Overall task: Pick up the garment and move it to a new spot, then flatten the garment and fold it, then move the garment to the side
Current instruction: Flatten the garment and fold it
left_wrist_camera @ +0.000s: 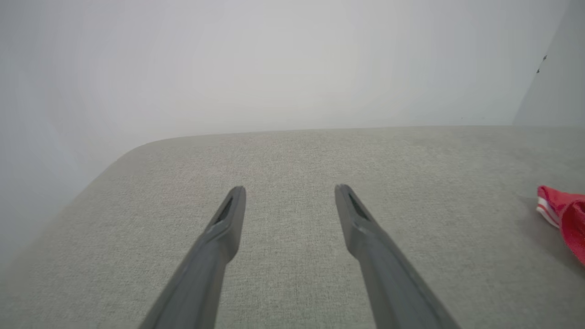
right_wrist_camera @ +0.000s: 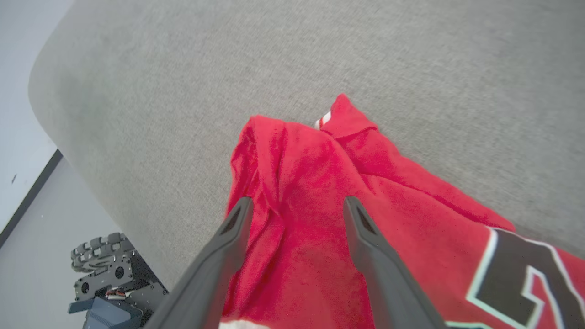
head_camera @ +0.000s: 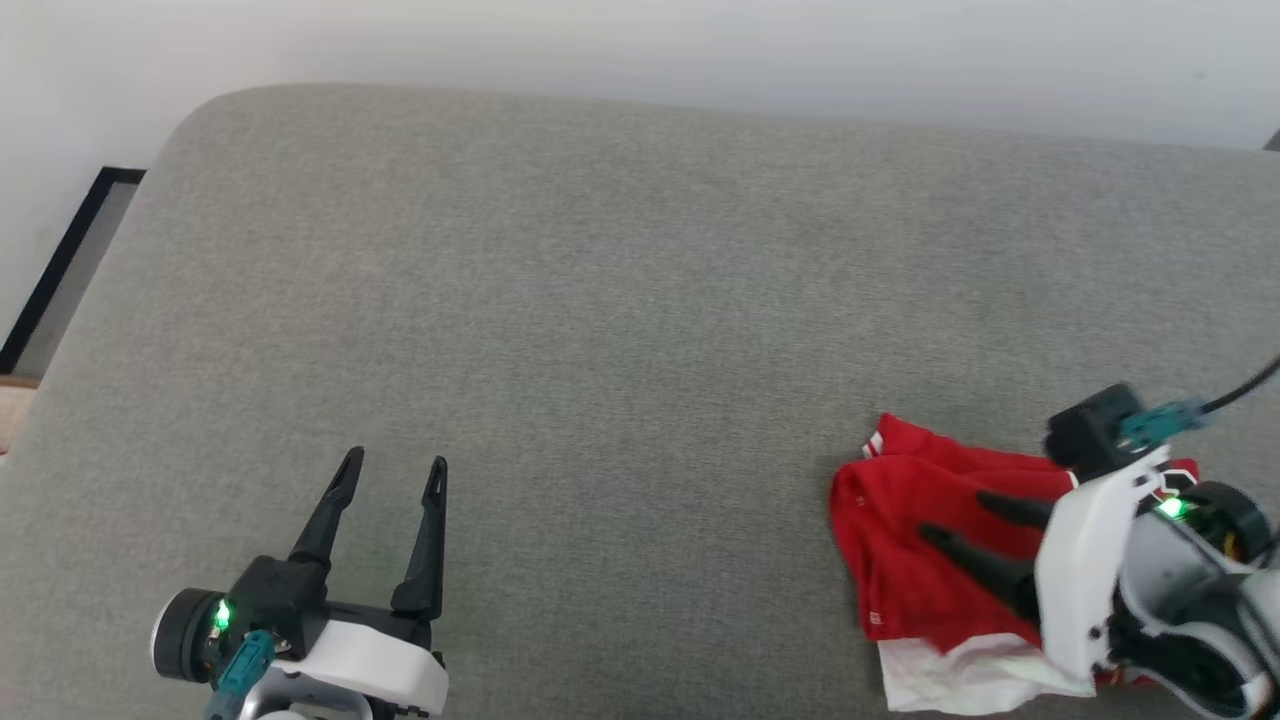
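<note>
Lying on the near right part of the grey cushion [head_camera: 620, 260], the garment [head_camera: 900, 540] is a loose red heap and not a flat sheet. One striped strap end points to the far side of the cushion, and a white panel shows at the cushion's near edge. In the right wrist view the garment [right_wrist_camera: 320, 169] has several soft ridges, and black lettering with a pale outline shows on the part nearest to the wrist.

The right gripper [head_camera: 955, 516] is directly over this heap. Its two fingers stand apart with red cloth visible between them, so it holds nothing. They point toward the left side of the cushion, across the heap. In its own view the right gripper [right_wrist_camera: 297, 201] has its tips on each side of a raised fold. I cannot tell if the tips touch the cloth or hang just above it.

The left gripper [head_camera: 395, 462] is also spread wide and empty, above the near left part of the cushion and well apart from the cloth. From the left gripper [left_wrist_camera: 289, 189] the garment [left_wrist_camera: 564, 210] is far off toward the cushion's right side.

So the right arm is clearly the nearer one. As I judge, the flattening is not yet done. The heap must be opened toward the free middle of the cushion, and the left arm must first cross that bare grey stretch. The cloth looks thin, so a fold may slip or take a second layer with it.
</note>
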Available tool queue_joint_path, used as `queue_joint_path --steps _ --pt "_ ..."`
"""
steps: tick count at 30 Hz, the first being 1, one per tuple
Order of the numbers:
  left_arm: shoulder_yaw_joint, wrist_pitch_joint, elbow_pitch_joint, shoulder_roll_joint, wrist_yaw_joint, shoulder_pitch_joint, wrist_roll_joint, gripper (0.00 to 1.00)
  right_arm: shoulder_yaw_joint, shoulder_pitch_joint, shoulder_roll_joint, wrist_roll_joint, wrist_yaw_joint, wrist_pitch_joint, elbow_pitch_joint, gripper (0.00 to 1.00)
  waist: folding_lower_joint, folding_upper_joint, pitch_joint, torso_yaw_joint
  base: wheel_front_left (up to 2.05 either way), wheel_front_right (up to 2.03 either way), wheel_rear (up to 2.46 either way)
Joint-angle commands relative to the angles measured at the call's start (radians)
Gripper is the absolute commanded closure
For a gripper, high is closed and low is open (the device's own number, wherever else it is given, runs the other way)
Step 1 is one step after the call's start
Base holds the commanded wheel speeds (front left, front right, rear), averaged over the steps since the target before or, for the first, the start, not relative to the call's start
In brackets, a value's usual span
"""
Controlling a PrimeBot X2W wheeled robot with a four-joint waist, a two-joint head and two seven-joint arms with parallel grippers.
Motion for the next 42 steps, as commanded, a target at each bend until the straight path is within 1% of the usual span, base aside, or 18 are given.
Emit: queue_joint_path --steps 1,4,6,9,11,14,17,22,25,28,30,33,34,37,42 --pt "0.002 -0.005 -0.001 0.004 -0.002 0.007 -0.004 0.0 -0.028 0.014 -0.002 0.013 0.0 -0.015 -0.007 0.0 0.0 0.0 -0.006 -0.013 0.0 0.0 0.0" --pt "-0.001 -0.005 0.005 0.006 -0.002 0.008 -0.014 0.0 -0.088 0.011 -0.012 0.012 0.0 -0.054 -0.007 0.0 0.0 0.0 -0.009 -0.033 0.0 0.0 0.0" --pt "-0.012 -0.005 0.016 0.008 -0.002 0.0 -0.025 0.0 -0.133 0.009 -0.008 0.009 0.0 -0.102 0.024 0.0 0.0 0.0 -0.011 -0.049 0.0 0.0 0.0" --pt "-0.036 -0.005 0.039 0.01 -0.002 -0.018 -0.045 0.0 -0.166 0.004 -0.014 -0.018 0.0 -0.202 0.092 0.0 0.0 0.0 -0.016 -0.069 0.0 0.0 0.0" --pt "-0.043 -0.005 0.055 0.013 -0.002 -0.028 -0.06 0.0 -0.179 -0.003 -0.001 -0.027 0.0 -0.283 0.15 0.0 0.0 0.0 -0.022 -0.084 0.0 0.0 0.0" --pt "-0.05 -0.005 0.077 0.012 -0.002 -0.039 -0.071 0.0 -0.165 -0.02 0.004 -0.032 0.0 -0.418 0.218 0.0 0.0 0.0 -0.03 -0.105 0.0 0.0 0.0" --pt "-0.039 -0.005 0.085 0.008 -0.002 -0.048 -0.094 0.0 -0.137 -0.033 -0.017 -0.056 0.0 -0.563 0.29 0.0 0.0 0.0 -0.039 -0.124 0.0 0.0 0.0" --pt "-0.021 -0.005 0.098 0.008 -0.002 -0.034 -0.11 0.0 -0.119 -0.051 0.015 -0.103 0.0 -0.805 0.408 0.0 0.0 0.0 -0.071 -0.152 0.0 0.0 0.0" --pt "-0.011 -0.005 0.092 0.01 -0.002 -0.019 -0.112 0.0 -0.113 -0.043 0.036 -0.122 0.0 -0.913 0.443 0.0 0.0 0.0 -0.095 -0.159 0.0 0.0 0.0" --pt "0.007 -0.005 0.083 0.015 -0.002 0.003 -0.122 0.0 -0.117 -0.023 0.055 -0.153 0.0 -0.96 0.44 0.0 0.0 0.0 -0.119 -0.165 0.0 0.0 0.0" --pt "0.025 -0.005 0.07 0.019 -0.002 0.028 -0.129 0.0 -0.114 -0.008 0.059 -0.193 0.0 -0.974 0.409 0.0 0.0 0.0 -0.136 -0.17 0.0 0.0 0.0" --pt "0.05 -0.005 0.047 0.034 -0.002 0.067 -0.139 0.0 -0.16 0.041 0.088 -0.219 0.0 -0.978 0.354 0.0 0.0 0.0 -0.155 -0.17 0.0 0.0 0.0" --pt "0.05 -0.005 0.047 0.034 -0.002 0.067 -0.139 0.0 -0.16 0.041 0.088 -0.219 0.0 -0.978 0.354 0.0 0.0 0.0 -0.155 -0.17 0.0 0.0 0.0" --pt "0.065 -0.005 0.022 0.044 -0.002 0.101 -0.142 0.0 -0.212 0.102 0.109 -0.233 0.0 -0.978 0.29 0.0 0.0 0.0 -0.164 -0.162 0.0 0.0 0.0" --pt "0.091 -0.005 -0.019 0.051 -0.002 0.151 -0.139 0.0 -0.286 0.2 0.127 -0.253 0.0 -0.979 0.211 0.0 0.0 0.0 -0.169 -0.149 0.0 0.0 0.0"
